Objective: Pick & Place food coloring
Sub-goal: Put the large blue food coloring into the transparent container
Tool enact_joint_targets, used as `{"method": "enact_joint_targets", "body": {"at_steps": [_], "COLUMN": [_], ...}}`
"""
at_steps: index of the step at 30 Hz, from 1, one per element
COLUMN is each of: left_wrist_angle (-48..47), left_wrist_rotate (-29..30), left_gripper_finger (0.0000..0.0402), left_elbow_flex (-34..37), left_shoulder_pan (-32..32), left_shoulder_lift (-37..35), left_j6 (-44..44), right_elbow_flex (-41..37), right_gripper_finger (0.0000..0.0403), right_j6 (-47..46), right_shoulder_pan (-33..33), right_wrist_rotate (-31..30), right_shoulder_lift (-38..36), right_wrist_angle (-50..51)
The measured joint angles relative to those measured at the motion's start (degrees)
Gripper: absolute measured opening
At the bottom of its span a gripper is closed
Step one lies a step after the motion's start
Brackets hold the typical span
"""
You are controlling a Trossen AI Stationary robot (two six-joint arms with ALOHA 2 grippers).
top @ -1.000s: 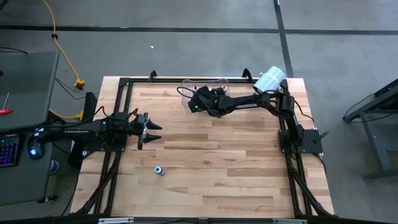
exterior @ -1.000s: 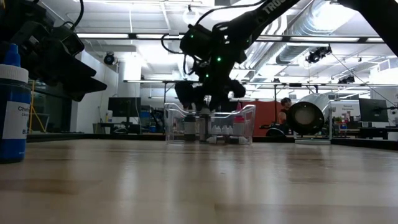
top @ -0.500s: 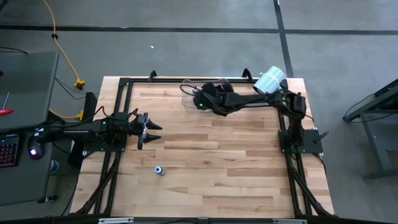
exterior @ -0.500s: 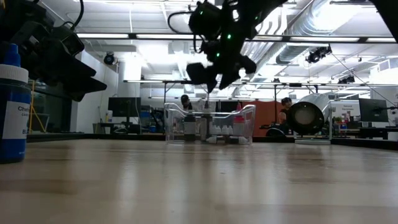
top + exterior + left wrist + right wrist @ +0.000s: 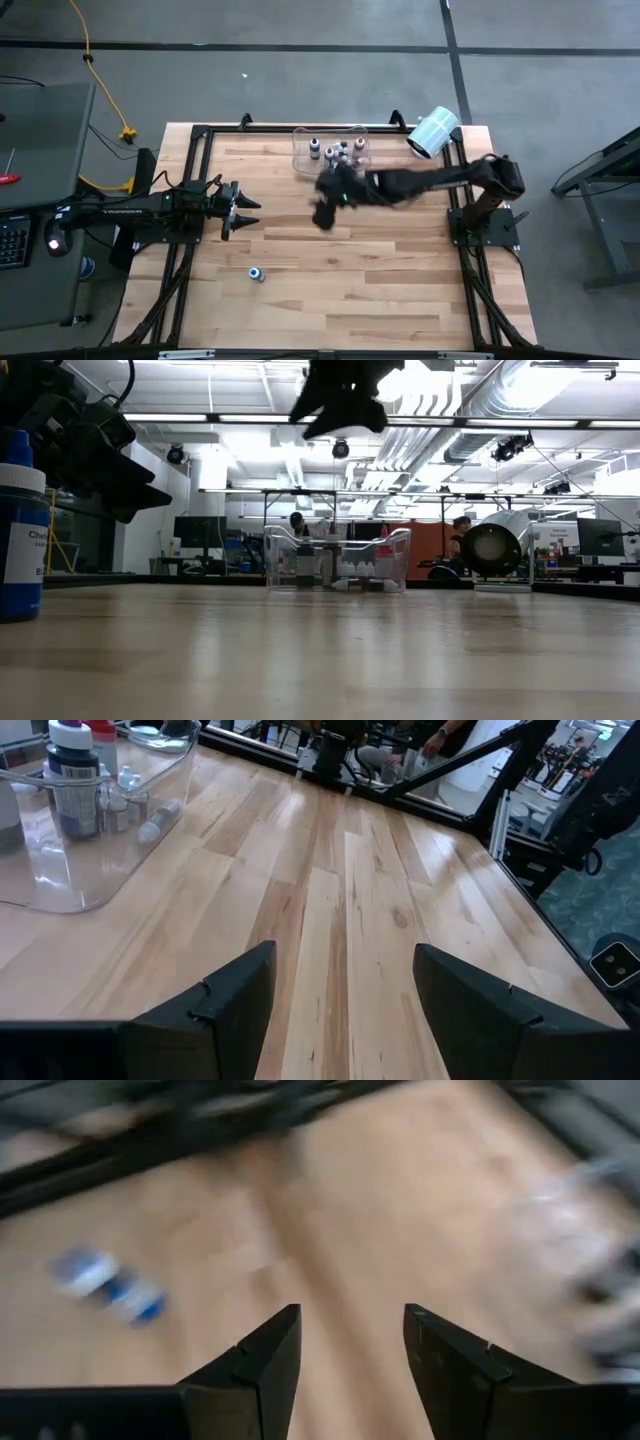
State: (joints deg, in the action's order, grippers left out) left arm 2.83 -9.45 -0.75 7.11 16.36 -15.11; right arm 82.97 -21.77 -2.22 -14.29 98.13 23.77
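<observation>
Several food coloring bottles stand in a clear bin at the table's far edge; the left wrist view also shows those bottles. One blue food coloring bottle stands upright on its base on the bare wood near the left front, close to the low camera. My right gripper hangs open, high above the table's middle, near side of the bin, with nothing between its fingers. My left gripper waits open at the table's left.
A large pale-blue hollow cylinder lies at the far right corner. A black frame runs along the table's edges. Bare wood spreads between the bin and the lone blue bottle.
My right gripper has risen out of the clear bin and swung toward the table's near edge and middle, tipping up from pointing steeply down to a shallower slant. Its fingers show no change in gap. The bottles in the bin are now uncovered from above.
</observation>
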Motion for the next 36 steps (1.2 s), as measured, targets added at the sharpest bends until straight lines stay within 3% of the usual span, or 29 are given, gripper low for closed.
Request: {"method": "enact_joint_targets", "body": {"at_steps": [4, 9, 14, 19, 27, 36], "left_wrist_angle": [0.00, 0.00, 0.00, 0.00, 0.00, 0.00], "left_wrist_rotate": [0.01, 0.00, 0.00, -0.02, 0.00, 0.00], "left_gripper_finger": [0.0234, 0.0234, 0.0234, 0.0234, 0.0234, 0.0234], "left_elbow_flex": [0.00, 0.00, 0.00, 0.00, 0.00, 0.00], "left_shoulder_pan": [-0.01, 0.00, -0.01, -0.01, -0.01, 0.00], "left_shoulder_lift": [0.00, 0.02, 0.02, 0.00, 0.02, 0.00], "left_j6": [-0.01, -0.01, -0.01, -0.01, -0.01, -0.01], "right_elbow_flex": [-8.64, -19.55, -27.74, -32.50, -30.85, -19.38], "right_gripper_finger": [0.0168, 0.0168, 0.0168, 0.0168, 0.0168, 0.0168], "right_j6": [2.19, -0.07, 1.67, 0.77, -3.17, 9.24], "right_shoulder_pan": [-5.27, -10.85, -16.36, -20.75, -22.28, -22.69], "right_wrist_rotate": [3.47, 2.09, -4.35, -12.13, -13.87, -10.80], "right_shoulder_lift": [-2.53, -4.16, -4.96, -4.85, 0.24, 15.23], "right_wrist_angle": [-10.92, -23.04, -34.32, -35.81, -34.72, -43.39]}}
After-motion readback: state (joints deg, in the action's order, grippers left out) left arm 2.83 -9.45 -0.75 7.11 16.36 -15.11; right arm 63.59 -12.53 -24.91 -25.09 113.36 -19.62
